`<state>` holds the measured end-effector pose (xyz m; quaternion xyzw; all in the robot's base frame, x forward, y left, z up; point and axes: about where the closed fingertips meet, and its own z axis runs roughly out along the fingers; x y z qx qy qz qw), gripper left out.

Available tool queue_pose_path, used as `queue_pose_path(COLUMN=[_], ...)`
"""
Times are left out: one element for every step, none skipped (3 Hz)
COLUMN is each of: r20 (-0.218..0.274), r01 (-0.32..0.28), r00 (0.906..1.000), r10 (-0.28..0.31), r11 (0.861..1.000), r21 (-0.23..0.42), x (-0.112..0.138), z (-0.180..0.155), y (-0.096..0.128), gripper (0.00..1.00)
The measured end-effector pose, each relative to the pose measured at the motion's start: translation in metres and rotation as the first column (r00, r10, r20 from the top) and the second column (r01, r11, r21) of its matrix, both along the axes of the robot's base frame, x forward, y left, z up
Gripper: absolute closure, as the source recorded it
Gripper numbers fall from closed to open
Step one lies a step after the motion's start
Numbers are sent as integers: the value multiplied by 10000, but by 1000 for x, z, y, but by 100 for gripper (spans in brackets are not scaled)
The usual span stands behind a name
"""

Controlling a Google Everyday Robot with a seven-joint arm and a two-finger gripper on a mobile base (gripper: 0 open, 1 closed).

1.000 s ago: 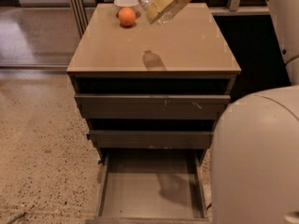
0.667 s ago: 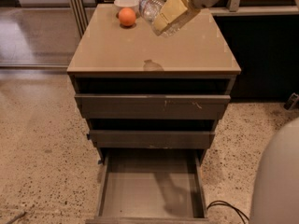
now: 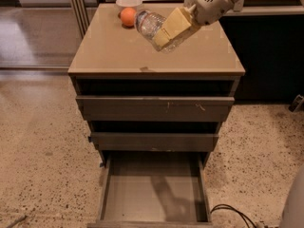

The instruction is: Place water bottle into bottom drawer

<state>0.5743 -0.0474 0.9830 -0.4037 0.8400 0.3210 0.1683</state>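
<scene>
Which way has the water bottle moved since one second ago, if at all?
Yes. Held by the tool above the cabinet top, the water bottle has shifted down the view, toward the front edge, past the orange.

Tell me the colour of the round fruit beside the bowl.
The fruit is orange, camera view; the gripper holds the water bottle above the cabinet top.
</scene>
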Motion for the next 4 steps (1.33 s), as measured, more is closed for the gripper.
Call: queue_pose_path(r20=[600,803,204,-1078], r01=[139,-4,-90,-93], r00=[9981,9967,9997,9942], r10=[-124,102,123,11], r11=[9996,9926,9877,9971], r21=[-249,-1215,-1560,-752], x=[-6,-42,-91,-143], z=[5,-6,-28,-57], y=[-1,-19,-35,-38], gripper=[100,100,100,100])
